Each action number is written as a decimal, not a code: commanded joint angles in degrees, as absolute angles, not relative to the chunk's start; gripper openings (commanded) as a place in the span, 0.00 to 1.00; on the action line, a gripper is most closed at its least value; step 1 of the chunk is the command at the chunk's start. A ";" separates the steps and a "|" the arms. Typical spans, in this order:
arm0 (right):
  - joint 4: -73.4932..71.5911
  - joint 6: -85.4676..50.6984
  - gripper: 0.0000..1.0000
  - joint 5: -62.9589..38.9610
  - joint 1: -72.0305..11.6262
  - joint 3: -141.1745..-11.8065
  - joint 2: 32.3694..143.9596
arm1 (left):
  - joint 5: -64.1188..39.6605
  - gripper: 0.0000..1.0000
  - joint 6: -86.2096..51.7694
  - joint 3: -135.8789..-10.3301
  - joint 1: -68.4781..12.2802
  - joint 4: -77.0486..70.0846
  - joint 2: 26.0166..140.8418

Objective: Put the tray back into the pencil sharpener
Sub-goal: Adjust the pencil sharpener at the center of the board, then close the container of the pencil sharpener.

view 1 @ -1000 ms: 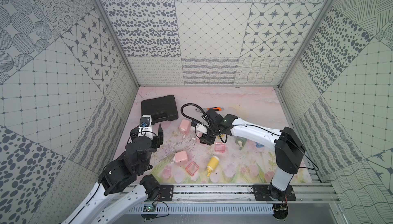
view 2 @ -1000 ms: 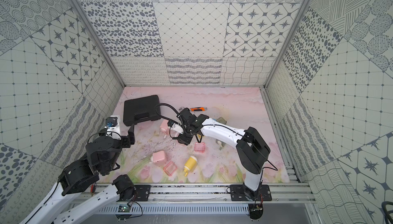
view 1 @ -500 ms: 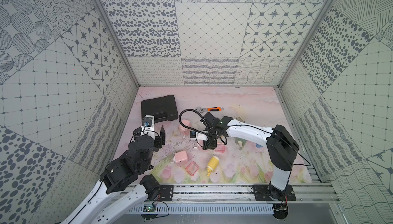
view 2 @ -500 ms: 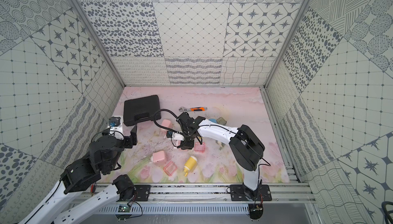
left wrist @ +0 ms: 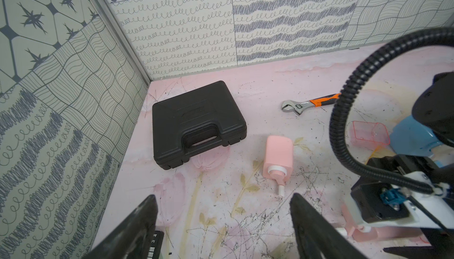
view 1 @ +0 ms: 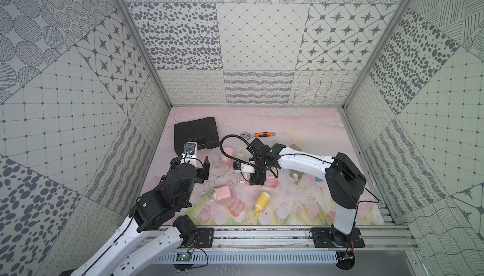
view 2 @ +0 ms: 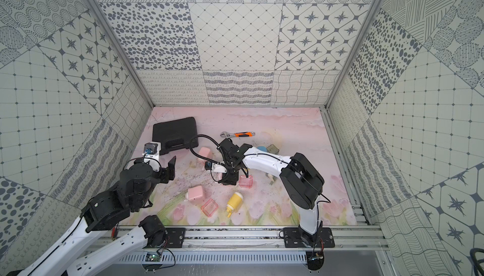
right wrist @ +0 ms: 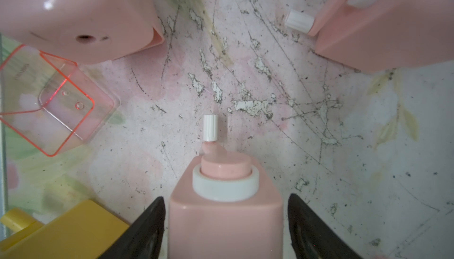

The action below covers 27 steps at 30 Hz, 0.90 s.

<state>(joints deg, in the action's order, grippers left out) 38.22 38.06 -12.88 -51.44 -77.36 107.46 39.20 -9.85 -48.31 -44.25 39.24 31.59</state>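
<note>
Jaws on right gripper just widened: now astride pink sharpener, gaps both sides, nothing clamped. Left gripper jaws apart, empty. Nearest tray sits loose just beside right gripper, still out. Probably re-gripping sharpener first.

No legible text, numbers or brands anywhere. One faint embossed mark sits on a wall of the clear pink tray, just beside a pink pencil sharpener; too small to read.
</note>
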 commanded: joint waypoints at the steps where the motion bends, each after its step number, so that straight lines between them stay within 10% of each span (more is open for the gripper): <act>1: 35.18 36.45 0.82 -15.64 -51.31 -76.01 103.27 | 32.59 0.86 -7.56 -49.24 -44.17 38.68 34.22; 11: 15.07 -10.30 0.76 -0.92 -50.70 -59.11 79.24 | 8.22 0.92 13.98 -52.03 -43.95 39.55 40.32; 18: 33.28 -49.52 0.70 16.02 -49.65 -55.22 75.93 | -4.63 0.92 29.58 -53.55 -43.68 41.20 56.37; 27: 35.59 -52.42 0.69 14.23 -47.46 -53.05 74.36 | -11.91 0.95 31.85 -54.25 -41.06 31.41 61.87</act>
